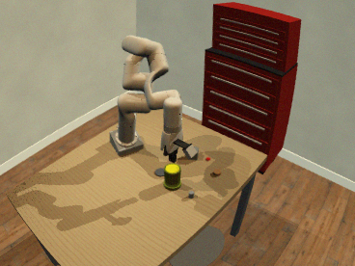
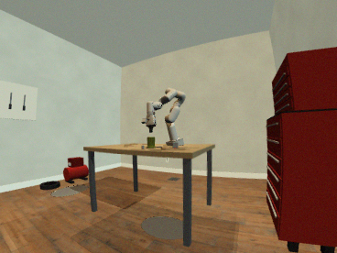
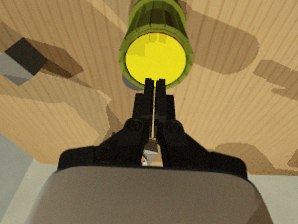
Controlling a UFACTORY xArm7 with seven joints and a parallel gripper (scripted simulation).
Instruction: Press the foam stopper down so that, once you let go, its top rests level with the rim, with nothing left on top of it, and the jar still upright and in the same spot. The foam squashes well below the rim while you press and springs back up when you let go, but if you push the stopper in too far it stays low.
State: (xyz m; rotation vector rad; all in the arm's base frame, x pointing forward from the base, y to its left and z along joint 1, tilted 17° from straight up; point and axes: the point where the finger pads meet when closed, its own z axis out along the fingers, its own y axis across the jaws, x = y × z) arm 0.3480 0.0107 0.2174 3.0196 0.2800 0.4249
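A green jar (image 1: 172,180) (image 2: 150,142) (image 3: 154,22) stands upright on the wooden table (image 1: 96,202). Its yellow foam stopper (image 1: 172,169) (image 3: 155,59) fills the mouth, and its top looks about level with the rim. Nothing lies on the stopper. My gripper (image 1: 172,159) (image 2: 149,130) (image 3: 154,91) is shut and empty. It hangs a short way above the jar, slightly behind it, with clear air between the fingertips and the stopper.
A grey block (image 3: 20,62) lies behind the jar. A flat grey disc (image 1: 159,172), a small grey cylinder (image 1: 191,195), a brown disc (image 1: 217,172) and a red dot (image 1: 207,158) lie around it. A red tool chest (image 1: 251,82) stands beyond the table.
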